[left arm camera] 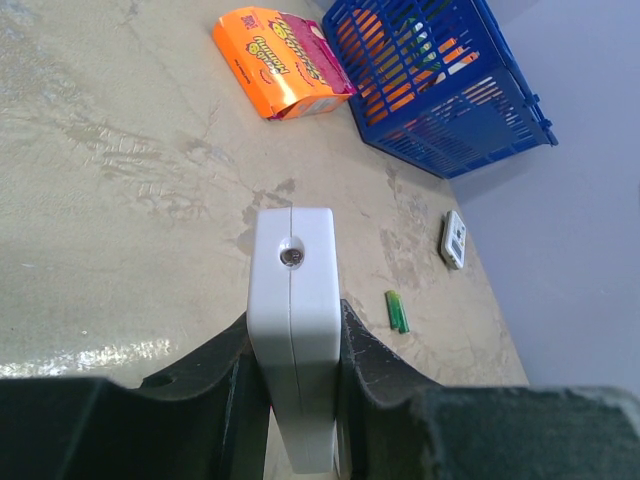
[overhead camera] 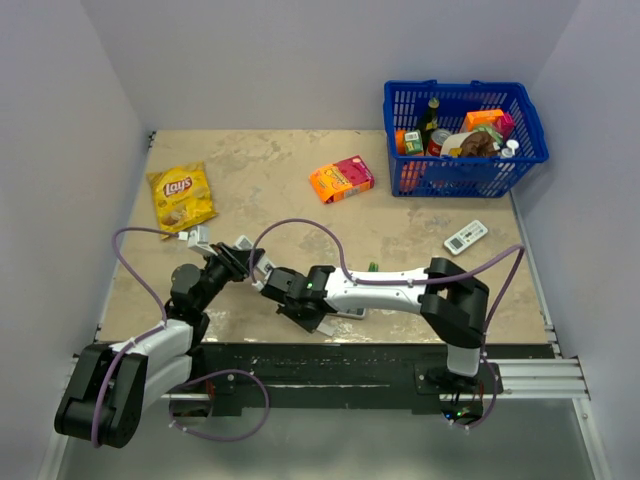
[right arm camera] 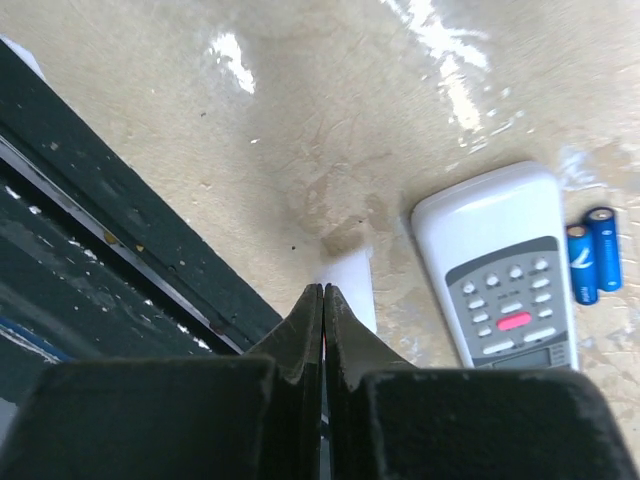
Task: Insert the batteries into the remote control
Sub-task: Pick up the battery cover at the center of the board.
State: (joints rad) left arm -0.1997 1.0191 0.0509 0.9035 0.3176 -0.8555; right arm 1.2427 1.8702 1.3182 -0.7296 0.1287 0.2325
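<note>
The remote control (left arm camera: 305,290) is clamped on edge in the left gripper (left arm camera: 294,335), raised to the left of the button-row remote (right arm camera: 500,265), with its long axis run across the fingers. The right gripper (right arm camera: 322,292), pressed fully closed on nothing discernible, is set just left of that remote. The batteries can be made out in the right wrist view, and the right arm is judged free to fetch them.

Mottled beige tabletop (overhead camera: 270,170) is carrying:
- Button remote (right arm camera: 500,270) is lying just right of the right tool (right arm camera: 322,292), with a blue battery pair (right arm camera: 594,262) just beside it.
- Small white piece (right arm camera: 350,290) is lying at the tool's tips.
- Ahead of the left tool (left arm camera: 295,320), a green pair (left arm camera: 398,311), display remote (left arm camera: 453,240), orange box (left arm camera: 283,60) and blue basket (left arm camera: 460,120) are sitting.
- Chip bag (overhead camera: 181,196) is lying near it.
</note>
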